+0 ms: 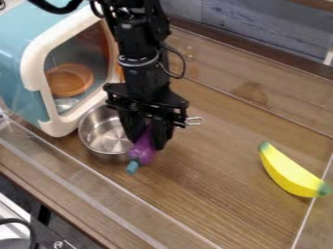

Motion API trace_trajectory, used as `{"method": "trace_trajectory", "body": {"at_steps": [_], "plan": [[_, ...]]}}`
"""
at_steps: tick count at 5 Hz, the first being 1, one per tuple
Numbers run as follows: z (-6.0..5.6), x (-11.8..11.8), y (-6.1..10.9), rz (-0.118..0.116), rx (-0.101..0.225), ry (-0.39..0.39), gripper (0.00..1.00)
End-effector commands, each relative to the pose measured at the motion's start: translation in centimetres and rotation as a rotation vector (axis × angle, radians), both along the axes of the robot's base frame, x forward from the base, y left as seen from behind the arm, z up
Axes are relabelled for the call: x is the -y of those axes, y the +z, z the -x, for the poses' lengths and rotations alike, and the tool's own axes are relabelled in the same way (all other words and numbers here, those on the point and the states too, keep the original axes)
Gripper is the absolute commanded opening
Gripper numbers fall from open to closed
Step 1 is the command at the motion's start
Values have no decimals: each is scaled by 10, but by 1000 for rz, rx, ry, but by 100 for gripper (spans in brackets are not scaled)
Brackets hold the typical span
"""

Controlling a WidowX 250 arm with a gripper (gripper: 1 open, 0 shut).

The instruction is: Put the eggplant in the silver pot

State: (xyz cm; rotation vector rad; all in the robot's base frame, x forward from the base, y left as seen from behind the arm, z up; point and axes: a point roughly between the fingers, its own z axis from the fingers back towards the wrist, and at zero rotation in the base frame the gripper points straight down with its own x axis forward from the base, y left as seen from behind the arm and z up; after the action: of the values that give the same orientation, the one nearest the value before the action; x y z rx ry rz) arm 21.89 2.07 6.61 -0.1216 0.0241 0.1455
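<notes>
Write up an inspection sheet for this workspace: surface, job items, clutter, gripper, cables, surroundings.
Surface: wooden table, bare at the front.
Job's things: eggplant clamped, hanging stem-down just right of the silver pot's rim; silver pot looks empty.
Clutter: yellow banana at the right; orange bowl inside the toy microwave.
Grippers: gripper points down, shut on the eggplant.
Cables: black cable loops beside the arm.
Surroundings: clear barrier along the front and right edges.
</notes>
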Motion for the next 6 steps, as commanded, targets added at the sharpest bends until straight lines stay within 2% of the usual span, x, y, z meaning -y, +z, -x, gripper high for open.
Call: {"method": "trace_trajectory", "body": {"at_steps": [1, 6], "plan": [[-9, -7, 17, -16, 72, 9, 0], [-6, -20, 19, -26, 73, 29, 0]]}}
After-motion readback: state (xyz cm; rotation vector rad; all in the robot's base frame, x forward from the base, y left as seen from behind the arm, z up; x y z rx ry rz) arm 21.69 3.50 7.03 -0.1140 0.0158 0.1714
